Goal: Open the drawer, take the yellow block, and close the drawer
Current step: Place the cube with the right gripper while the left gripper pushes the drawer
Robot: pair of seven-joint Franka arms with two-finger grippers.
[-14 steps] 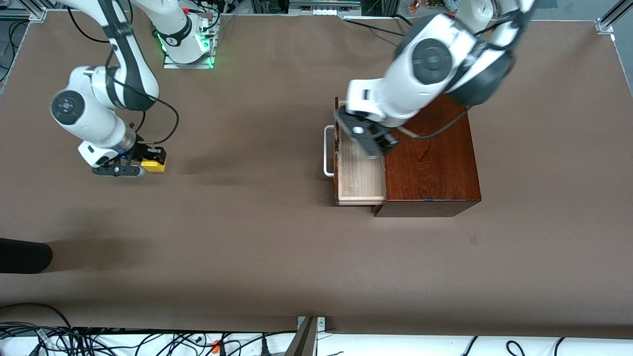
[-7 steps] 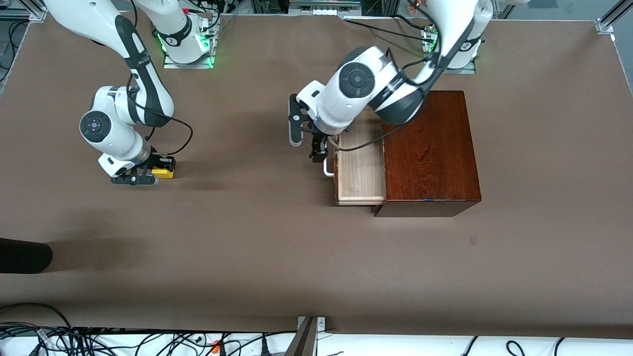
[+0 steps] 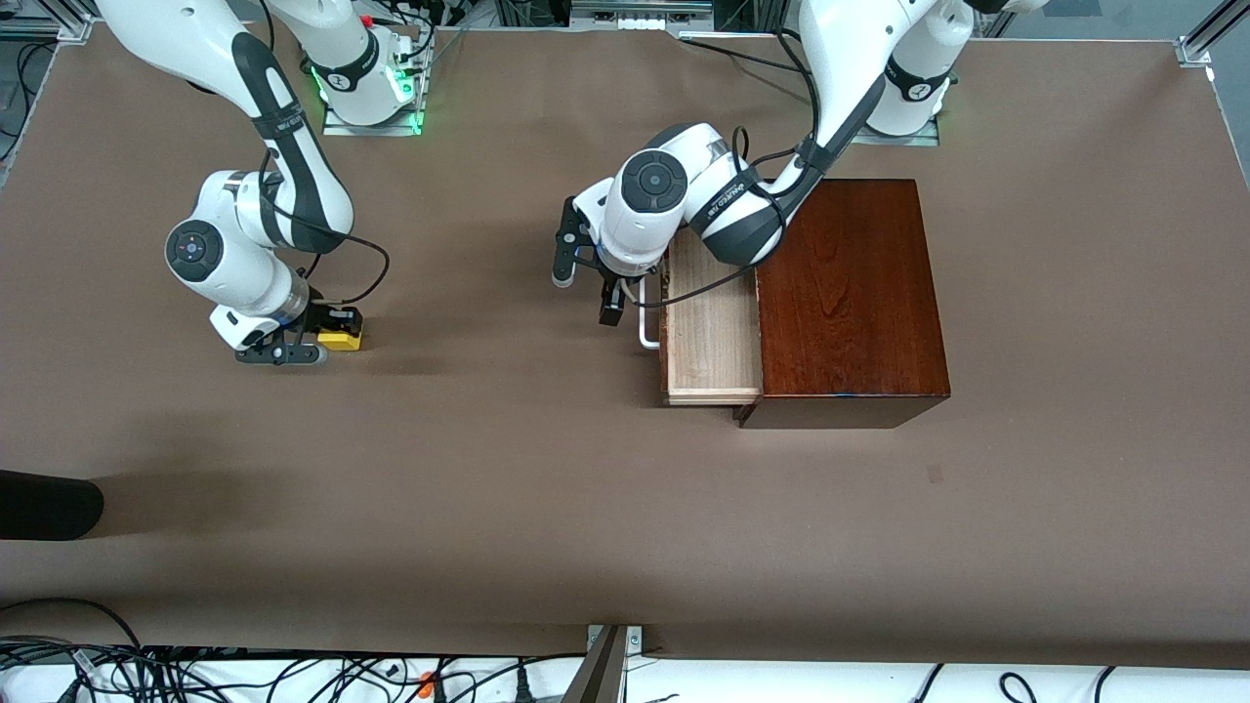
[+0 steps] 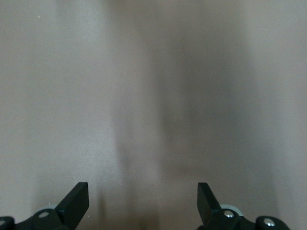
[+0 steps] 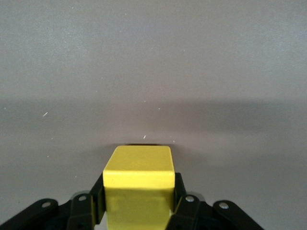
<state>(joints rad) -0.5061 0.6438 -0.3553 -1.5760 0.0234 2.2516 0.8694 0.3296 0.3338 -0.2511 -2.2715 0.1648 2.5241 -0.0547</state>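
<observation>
Front view: drawer (image 3: 711, 337) pulled out of the wooden box (image 3: 850, 293), center-right of frame. Left gripper (image 3: 586, 283) just beside the white handle (image 3: 646, 330), over the bench (image 3: 547, 488). Right gripper (image 3: 327, 337), left-center of frame, grasping the yellow block (image 3: 340, 340).

Left wrist view: jaws released, only bare bench between them.

Right wrist view: jaws clenched on both sides of the yellow block (image 5: 139, 184), lower center.

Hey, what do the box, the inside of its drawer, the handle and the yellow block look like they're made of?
Box: wood, by its grain, with a glossy reddish-brown finish. Drawer inside: pale, unfinished-looking wood, grain visible. Handle: a smooth white loop, probably metal or plastic; I cannot tell which. Yellow block: evenly coloured, matte, softly rounded edges; painted wood or plastic.
</observation>
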